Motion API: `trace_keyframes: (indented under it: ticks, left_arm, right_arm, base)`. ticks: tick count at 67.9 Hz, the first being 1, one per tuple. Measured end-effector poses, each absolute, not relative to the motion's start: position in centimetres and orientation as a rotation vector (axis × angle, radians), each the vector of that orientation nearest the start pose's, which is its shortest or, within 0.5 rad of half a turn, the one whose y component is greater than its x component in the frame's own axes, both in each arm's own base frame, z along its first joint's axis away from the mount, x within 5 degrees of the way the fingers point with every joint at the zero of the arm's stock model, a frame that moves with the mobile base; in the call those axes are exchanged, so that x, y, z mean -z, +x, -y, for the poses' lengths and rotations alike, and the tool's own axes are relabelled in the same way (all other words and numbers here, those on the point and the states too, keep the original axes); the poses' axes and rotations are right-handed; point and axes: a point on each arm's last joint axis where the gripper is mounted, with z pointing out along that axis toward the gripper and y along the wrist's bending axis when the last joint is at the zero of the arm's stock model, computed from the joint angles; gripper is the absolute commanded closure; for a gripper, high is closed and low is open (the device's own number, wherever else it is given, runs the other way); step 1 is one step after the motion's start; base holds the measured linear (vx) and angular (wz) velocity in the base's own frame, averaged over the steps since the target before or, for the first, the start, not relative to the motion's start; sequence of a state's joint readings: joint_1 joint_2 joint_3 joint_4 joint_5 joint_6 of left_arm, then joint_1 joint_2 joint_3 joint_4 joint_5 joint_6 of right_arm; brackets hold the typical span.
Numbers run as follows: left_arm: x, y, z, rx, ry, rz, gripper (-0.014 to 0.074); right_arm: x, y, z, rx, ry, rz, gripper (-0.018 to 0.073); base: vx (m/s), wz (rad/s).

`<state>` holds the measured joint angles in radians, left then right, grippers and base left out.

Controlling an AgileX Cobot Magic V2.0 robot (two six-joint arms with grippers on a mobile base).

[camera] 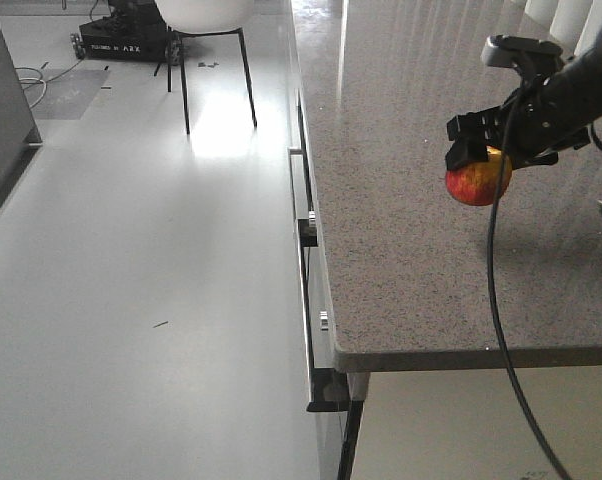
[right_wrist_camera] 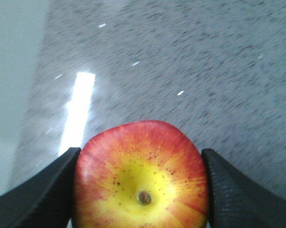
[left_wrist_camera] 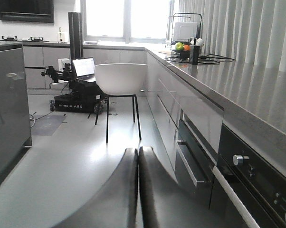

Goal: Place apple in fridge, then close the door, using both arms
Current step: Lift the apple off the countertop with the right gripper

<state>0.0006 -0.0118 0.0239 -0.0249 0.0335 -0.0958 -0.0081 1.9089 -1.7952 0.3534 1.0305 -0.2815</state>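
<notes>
While my right arm (camera: 581, 85) reaches in from the right edge of the front view, slanting down and to the left, my right gripper (camera: 478, 150) is clamped on the apple (camera: 478, 183) over the speckled stone countertop (camera: 401, 260). The apple sits below the black fingers there. From the right wrist, its yellow dimpled stem end faces the lens and a finger (right_wrist_camera: 43, 190) presses each red flank, the jaws spread just to the fruit's width. The apple's lower part is cut off by the frame, and the countertop behind it is smeared and soft. A black cable (camera: 495, 300) hangs from the wrist and runs off the bottom edge.

My left gripper (left_wrist_camera: 138, 185) shows only from its own wrist. Its two fingers are pressed together along their length and held level, pointing across the pale floor toward a white chair (left_wrist_camera: 120, 78). An oven front (left_wrist_camera: 257, 175) lies to its right.

A grey panel (left_wrist_camera: 7, 109) stands at the left; it may be the fridge, though too little of it shows to be sure.
</notes>
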Motion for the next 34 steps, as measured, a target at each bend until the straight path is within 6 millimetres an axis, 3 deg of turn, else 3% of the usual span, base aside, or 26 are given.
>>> trace_keyframes:
  ticks: [9, 34]
  left_arm:
    - [-20.3, 5.6, 0.0, 0.096, -0.092, -1.527, 0.0603]
    - [-20.3, 5.6, 0.0, 0.096, -0.092, -1.527, 0.0603]
  right_arm:
    - [-32.9, 38.3, -3.3, -0.477, -0.314, -2.522, 0.0363]
    - [-32.8, 27.1, -5.2, -0.721, -0.469, -2.399, 0.0363]
  base:
    - [0.0, 0.0]
    - [0.0, 0.0]
